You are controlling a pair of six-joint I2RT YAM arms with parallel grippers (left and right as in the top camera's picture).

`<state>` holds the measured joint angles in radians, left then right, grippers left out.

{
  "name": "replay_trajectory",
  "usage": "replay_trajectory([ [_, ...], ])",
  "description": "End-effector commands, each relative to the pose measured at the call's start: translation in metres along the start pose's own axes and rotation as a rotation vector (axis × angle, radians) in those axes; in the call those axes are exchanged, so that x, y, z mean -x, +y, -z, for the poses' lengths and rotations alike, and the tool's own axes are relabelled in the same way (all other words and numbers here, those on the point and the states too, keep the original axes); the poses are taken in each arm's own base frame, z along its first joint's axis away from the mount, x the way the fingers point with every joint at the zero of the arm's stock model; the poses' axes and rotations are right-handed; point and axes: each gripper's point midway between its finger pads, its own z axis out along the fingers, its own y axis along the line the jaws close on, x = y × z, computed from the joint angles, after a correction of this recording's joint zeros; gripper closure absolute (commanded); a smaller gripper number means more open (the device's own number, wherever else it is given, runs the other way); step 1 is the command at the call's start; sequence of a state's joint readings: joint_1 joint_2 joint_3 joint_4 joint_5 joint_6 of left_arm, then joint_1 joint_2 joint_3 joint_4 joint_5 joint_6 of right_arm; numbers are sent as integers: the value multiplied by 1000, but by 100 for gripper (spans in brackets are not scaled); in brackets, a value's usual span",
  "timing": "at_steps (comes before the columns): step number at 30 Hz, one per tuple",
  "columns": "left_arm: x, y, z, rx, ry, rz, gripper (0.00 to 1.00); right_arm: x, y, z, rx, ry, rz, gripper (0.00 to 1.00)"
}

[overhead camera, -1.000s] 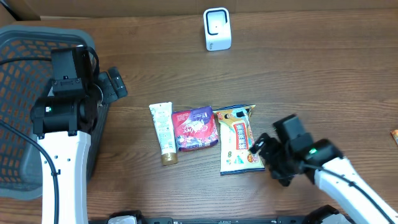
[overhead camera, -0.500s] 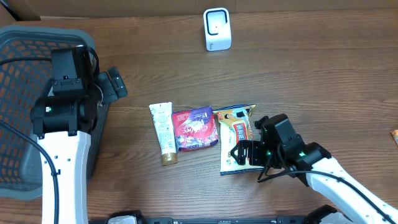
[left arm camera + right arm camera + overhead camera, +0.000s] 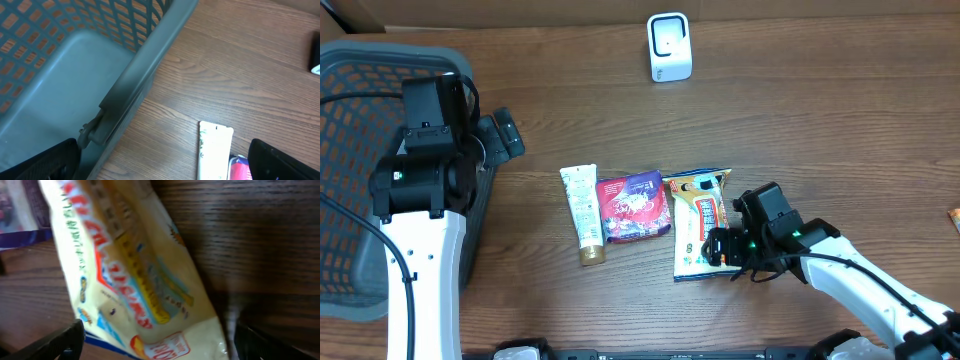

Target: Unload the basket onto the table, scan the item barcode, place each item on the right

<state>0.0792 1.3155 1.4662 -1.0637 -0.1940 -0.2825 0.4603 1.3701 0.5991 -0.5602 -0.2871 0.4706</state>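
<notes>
Looking down on a dark brown wooden counter [image 3: 840, 130]. Starting at the far left with a grey lattice basket [image 3: 355, 75], standing at the counter's left end beneath the white left arm [image 3: 420, 230]. Finding the left claw [image 3: 500, 137] hanging just beside the basket's right rim, spreading its jaws wide and gripping nothing. Moving rightward to the items lying in a row near the middle: first a cream tube [image 3: 582, 212], its cap pointing toward the near edge, then a red and purple pouch [image 3: 635, 207] just beside it. Passing, well behind them near the far edge, a white scanner [image 3: 669, 47] standing upright. Coming next to the yellow snack packet [image 3: 700, 225], lying flat just beside the pouch. Reaching the right claw [image 3: 725, 246], sitting low at the packet's near right corner with jaws standing wide apart, straddling that end. In the wrist view, seeing a dark finger [image 3: 50, 340] on either side of the printed wrapper, not clamping it; not managing to tell whether either is touching. Ending at the right edge with a small orange thing [image 3: 954, 214], too cut off for naming.
</notes>
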Motion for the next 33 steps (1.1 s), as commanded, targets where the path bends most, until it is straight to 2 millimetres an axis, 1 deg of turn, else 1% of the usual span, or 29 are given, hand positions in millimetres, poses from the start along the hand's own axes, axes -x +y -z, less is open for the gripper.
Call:
replay_trajectory([
  [1, 3, -2, 6, -16, -14, 13, 0, 7, -17, -7, -87, -31, -73, 2],
  [3, 3, -2, 6, -16, -14, 13, 0, 3, -13, -12, -57, 0, -58, 0],
  [5, 3, -2, 6, -17, -14, 13, 0, -2, -7, -17, -17, 41, -30, 1],
  [7, 3, -2, 6, -16, -14, 13, 0, -9, -3, -23, 12, 85, -15, 10],
  [9, 3, -2, 6, -16, -14, 13, 0, -15, -5, -27, 15, 122, -25, 35],
  [11, 3, -2, 6, -16, -14, 13, 0, -19, -7, -30, 10, 142, -34, 89],
  [12, 3, -2, 6, -16, -14, 13, 0, -20, -8, -32, 4, 151, -46, 96],
  [15, 3, -2, 6, -16, -14, 12, 0, -24, -10, -31, -2, 169, -75, 96],
  [16, 3, -2, 6, -16, -14, 13, 0, -26, -6, -31, 16, 181, -81, 96],
  [18, 3, -2, 6, -16, -14, 13, 0, -34, 10, -27, 102, 236, -89, 96],
  [20, 3, -2, 6, -16, -14, 12, 0, -44, 34, -16, 223, 325, -110, 96],
  [22, 3, -2, 6, -16, -14, 13, 0, -54, 61, 5, 347, 441, -159, 96],
  [23, 3, -2, 6, -16, -14, 13, 0, -59, 79, 22, 418, 517, -200, 96],
  [24, 3, -2, 6, -16, -14, 13, 0, -59, 84, 28, 438, 540, -217, 96],
  [26, 3, -2, 6, -16, -14, 13, 0, -58, 107, 52, 523, 623, -279, 96],
  [29, 3, -2, 6, -16, -14, 13, 0, -54, 136, 88, 611, 760, -434, 96],
  [31, 3, -2, 6, -16, -14, 12, 0, -48, 146, 98, 614, 808, -528, 96],
  [33, 3, -2, 6, -17, -14, 13, 0, -43, 150, 102, 557, 869, -694, 96],
])
